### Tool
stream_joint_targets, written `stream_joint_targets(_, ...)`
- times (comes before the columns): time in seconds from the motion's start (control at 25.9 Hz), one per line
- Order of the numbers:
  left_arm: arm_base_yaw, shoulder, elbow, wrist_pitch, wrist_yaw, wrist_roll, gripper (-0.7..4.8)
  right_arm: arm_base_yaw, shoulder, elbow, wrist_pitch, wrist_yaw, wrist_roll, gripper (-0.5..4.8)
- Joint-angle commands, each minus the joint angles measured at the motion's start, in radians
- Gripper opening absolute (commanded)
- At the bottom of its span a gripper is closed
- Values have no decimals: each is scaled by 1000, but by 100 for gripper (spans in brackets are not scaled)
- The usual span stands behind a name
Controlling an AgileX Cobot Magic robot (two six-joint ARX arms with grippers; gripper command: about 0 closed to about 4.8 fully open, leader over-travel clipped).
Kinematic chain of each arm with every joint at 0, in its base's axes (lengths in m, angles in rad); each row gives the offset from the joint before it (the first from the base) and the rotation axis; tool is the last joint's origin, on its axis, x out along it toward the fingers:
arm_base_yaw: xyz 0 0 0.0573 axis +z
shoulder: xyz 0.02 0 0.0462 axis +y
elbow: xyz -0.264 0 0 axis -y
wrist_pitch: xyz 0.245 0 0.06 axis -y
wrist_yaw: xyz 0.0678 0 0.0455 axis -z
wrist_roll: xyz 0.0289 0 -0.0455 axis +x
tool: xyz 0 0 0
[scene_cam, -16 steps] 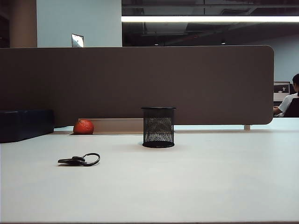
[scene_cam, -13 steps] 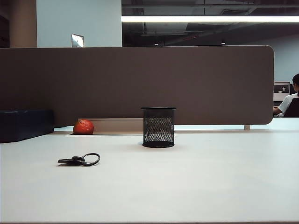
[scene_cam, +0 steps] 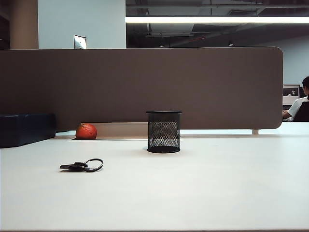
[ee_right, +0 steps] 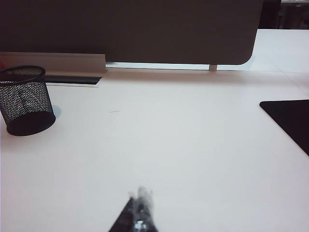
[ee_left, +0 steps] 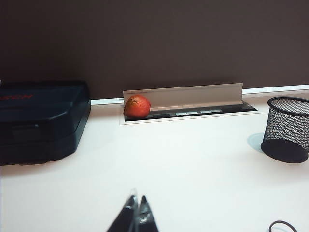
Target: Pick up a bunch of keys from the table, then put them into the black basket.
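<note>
Bright desk, dark room behind

A long white ceiling light strip (scene_cam: 217, 20) glows up high. The wide white table (scene_cam: 193, 193) looks bright and sharp. The black wire-mesh basket (scene_cam: 163, 131) drops a soft, faint shadow. In both wrist views the close gripper tips look blurry.

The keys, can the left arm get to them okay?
Probably yes. The keys lie alone on the bare table, with the ball and basket well off. The left gripper is shut, so it must open first.
</note>
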Motion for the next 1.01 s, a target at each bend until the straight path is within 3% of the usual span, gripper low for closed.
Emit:
stream_joint_targets(0.04, 0, 1, 2, 14, 4, -3, -6, 0, -3, 1, 21, -5, -3, -6)
stream_joint_targets(0.81, 0, 1, 3, 82, 5, -4, -6, 0, -3, 15, 22, -5, 11, -6)
stream_joint_targets(1.01, 0, 1, 31, 61, 8, -58, -6, 0, -3, 77, 21, -5, 50, -6)
